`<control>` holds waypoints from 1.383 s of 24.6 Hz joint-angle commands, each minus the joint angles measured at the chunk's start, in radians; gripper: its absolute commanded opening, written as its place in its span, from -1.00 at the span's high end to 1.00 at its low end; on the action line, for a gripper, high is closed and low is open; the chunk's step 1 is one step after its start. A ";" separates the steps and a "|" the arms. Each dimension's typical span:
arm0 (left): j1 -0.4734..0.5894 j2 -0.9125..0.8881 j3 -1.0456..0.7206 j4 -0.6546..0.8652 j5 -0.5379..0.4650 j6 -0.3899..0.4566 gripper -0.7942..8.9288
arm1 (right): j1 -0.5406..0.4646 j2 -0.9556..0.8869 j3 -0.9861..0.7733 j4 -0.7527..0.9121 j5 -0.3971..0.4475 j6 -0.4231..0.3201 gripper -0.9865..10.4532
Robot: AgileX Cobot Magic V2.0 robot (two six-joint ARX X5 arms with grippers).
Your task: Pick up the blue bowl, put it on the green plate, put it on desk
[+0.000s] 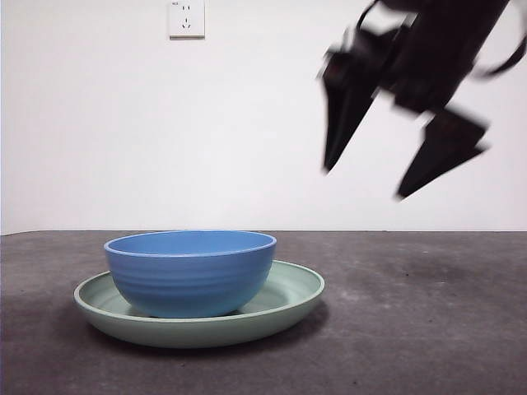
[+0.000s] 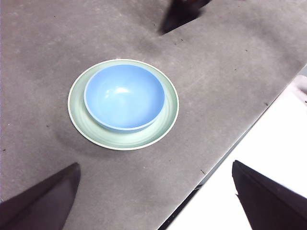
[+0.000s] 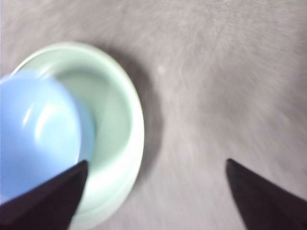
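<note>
The blue bowl sits upright inside the green plate, which rests on the desk. My right gripper hangs open and empty in the air, above and to the right of the plate, blurred by motion. Its wrist view shows the bowl and plate close by, off to one side of its open gripper. My left gripper is open, empty and high above the desk, looking down on the bowl in the plate.
A white wall with a socket stands behind the desk. The left wrist view shows the desk's edge with a white surface beyond it, and the dark tip of the right arm past the plate.
</note>
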 commanded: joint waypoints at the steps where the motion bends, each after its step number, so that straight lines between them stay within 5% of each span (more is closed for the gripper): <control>1: -0.006 0.006 0.010 0.013 -0.003 0.004 -0.19 | 0.010 -0.124 0.019 -0.138 0.044 -0.085 -0.05; 4: -0.006 0.006 0.010 0.016 -0.003 -0.053 -0.19 | 0.019 -0.335 0.019 -0.299 0.119 -0.108 -0.08; 15: -0.006 0.006 0.009 0.043 -0.032 -0.134 -0.19 | 0.018 -0.672 0.018 -0.566 0.120 -0.120 -0.16; 22: -0.006 0.006 0.006 0.039 -0.032 -0.208 -0.18 | 0.018 -0.842 0.016 -0.589 0.121 -0.117 -0.16; 34: -0.006 0.006 -0.060 0.042 -0.032 -0.204 -0.18 | 0.018 -0.999 0.016 -0.628 0.121 -0.090 -0.13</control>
